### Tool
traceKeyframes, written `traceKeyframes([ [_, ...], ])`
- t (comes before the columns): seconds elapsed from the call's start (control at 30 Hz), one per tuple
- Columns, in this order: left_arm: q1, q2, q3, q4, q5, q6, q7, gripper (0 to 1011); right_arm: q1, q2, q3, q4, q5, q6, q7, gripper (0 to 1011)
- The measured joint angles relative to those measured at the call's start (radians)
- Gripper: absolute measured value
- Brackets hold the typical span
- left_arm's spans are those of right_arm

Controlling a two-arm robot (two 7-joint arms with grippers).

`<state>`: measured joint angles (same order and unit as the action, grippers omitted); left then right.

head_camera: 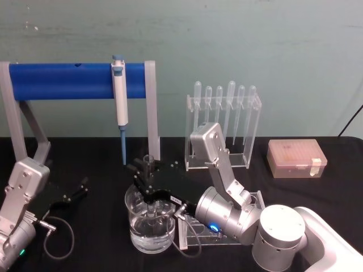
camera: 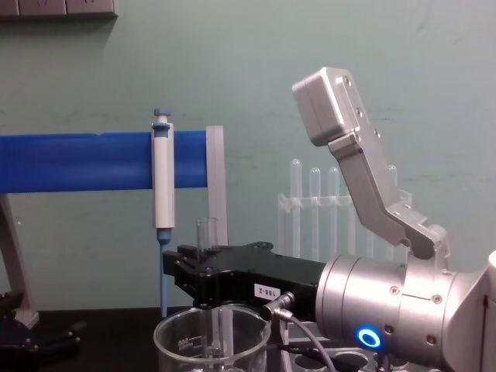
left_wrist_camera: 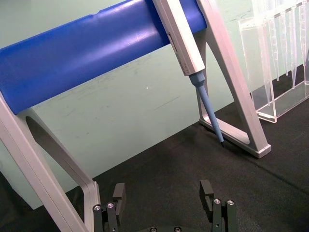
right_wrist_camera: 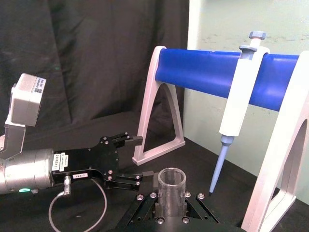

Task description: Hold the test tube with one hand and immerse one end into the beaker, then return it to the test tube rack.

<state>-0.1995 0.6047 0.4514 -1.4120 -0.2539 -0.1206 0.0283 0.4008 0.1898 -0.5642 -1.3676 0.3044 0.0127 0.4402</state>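
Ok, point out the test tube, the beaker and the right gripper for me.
test tube (camera: 206, 232): chest view, on the upper glass just below its open rim.
beaker (head_camera: 133, 226): head view, on its left side wall.
right gripper (head_camera: 150, 182): head view, midway between its fingertips, shut on the test tube.

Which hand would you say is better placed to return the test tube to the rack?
The right hand: it grips the test tube standing in the beaker; the left hand sits open, off aside.

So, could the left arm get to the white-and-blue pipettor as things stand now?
Probably yes. The left gripper, fingers open, sits left of the pipettor with bare table between; the right gripper holds the test tube in the beaker.
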Motion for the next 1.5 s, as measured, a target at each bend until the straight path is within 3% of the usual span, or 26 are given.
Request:
traceKeyframes([
  [1.5, 0.0, 0.0, 0.0, 0.0, 0.0, 0.0, 0.0, 1000, 0.0, 0.0, 0.0, 0.0, 0.0, 0.0, 0.0, 151],
])
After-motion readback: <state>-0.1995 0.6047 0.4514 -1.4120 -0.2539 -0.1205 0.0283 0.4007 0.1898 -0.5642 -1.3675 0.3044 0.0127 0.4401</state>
